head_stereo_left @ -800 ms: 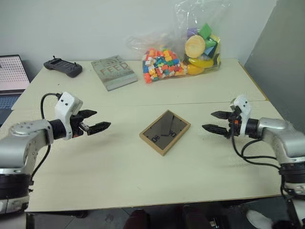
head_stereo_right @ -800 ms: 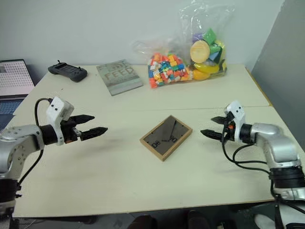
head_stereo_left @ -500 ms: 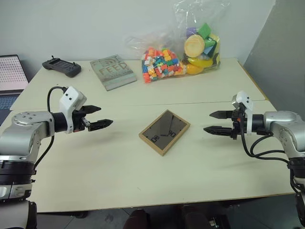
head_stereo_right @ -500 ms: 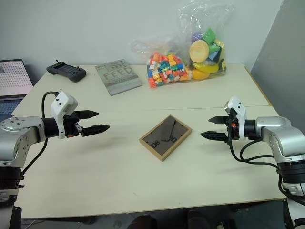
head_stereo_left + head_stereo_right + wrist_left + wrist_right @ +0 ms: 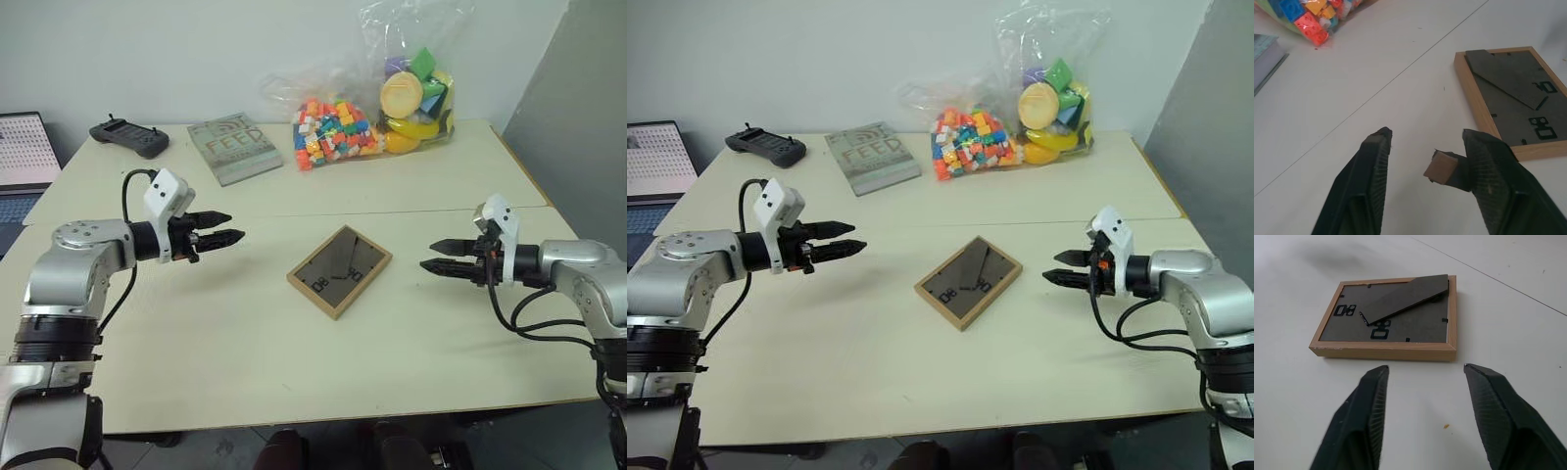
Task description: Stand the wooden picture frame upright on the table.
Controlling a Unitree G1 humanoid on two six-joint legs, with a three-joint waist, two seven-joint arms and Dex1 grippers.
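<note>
1. The wooden picture frame (image 5: 339, 271) is lying flat and face-down near the middle of the table (image 5: 245, 343), its dark back panel up and the black stand (image 5: 1403, 298) folded flat against it. Any attempt to raise it is probably going to be awkward, because there is little edge proud of the tabletop for a finger to get under.

2. A finger pushing at the low wooden border is likely to send the frame skating over the smooth cream surface rather than tipping it up, unless the other claw is bracing the far side.

3. If the frame gets lifted with the stand not swung out, it is probably going to fall flat again as soon as it is let go.

4. The left gripper (image 5: 223, 238) is hovering at centre left of the picture, jaws partly open and carrying nothing, pointing toward the frame with bare table between them.

5. The right gripper (image 5: 440, 258) is hovering at centre right, also partly open and empty, aiming at the frame's near corner and sitting closer to it than the left one, though not touching.

6. The frame is lying between the two claws, turned diamond-wise in the head view. The grey "FEED" book (image 5: 233, 147) and the bag of coloured blocks (image 5: 338, 132) are sitting close together at the upper middle.
</note>
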